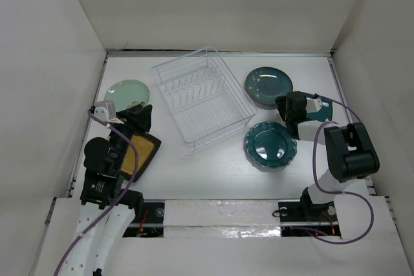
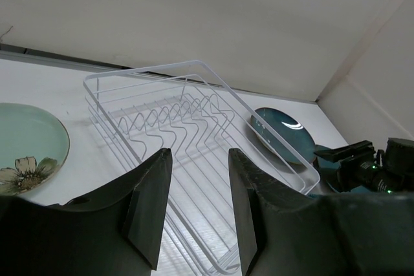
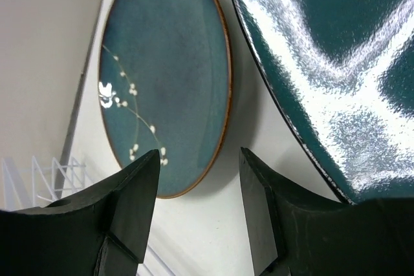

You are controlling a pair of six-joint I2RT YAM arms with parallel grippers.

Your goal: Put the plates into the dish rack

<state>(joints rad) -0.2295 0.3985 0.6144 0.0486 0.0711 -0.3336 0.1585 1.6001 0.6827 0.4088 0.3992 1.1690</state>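
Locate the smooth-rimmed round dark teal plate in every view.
Top external: smooth-rimmed round dark teal plate upper right, right of the clear dish rack.
Left wrist: plate right of centre, beyond the rack.
Right wrist: plate left of centre.
Shared landmark: the rack beside it.

I see a white table (image 1: 207, 176) boxed in by plain off-white panels: back wall (image 1: 220, 4) at 12, side walls (image 1: 39, 95) at 9 & 3; even light.

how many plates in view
4 sure: mint plate back left, mustard plate under left arm, round teal plate right of rack, scalloped teal plate nearer. Right arm may hide another.
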